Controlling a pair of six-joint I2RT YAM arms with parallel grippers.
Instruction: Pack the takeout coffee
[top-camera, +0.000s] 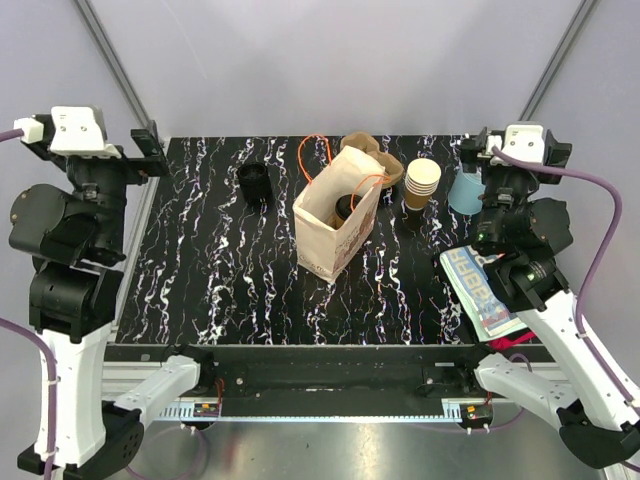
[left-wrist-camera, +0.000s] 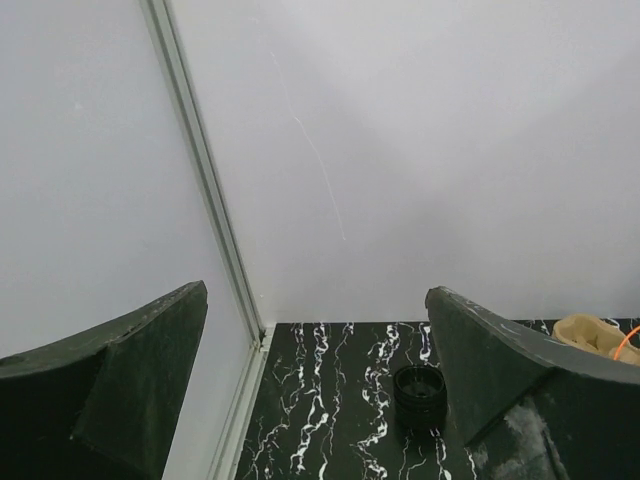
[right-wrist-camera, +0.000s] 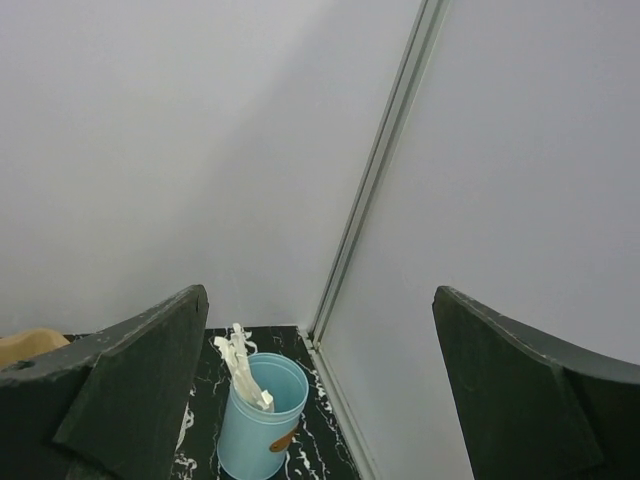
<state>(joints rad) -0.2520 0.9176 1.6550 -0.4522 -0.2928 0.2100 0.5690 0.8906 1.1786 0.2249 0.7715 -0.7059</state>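
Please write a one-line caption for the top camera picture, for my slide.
Lidded coffee cup sits inside the open paper bag on the table; left arm and right arm stand at the sides.

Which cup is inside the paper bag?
The tan cup with the black lid is inside the paper bag. The stacked tan cups and blue cup stand outside it.

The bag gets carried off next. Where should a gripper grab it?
By the orange cord handles, from above. The paper bag stands upright and open, apparently with the takeout coffee inside; the handles loop up at its mouth, and pinching the thin walls would likely crumple them.
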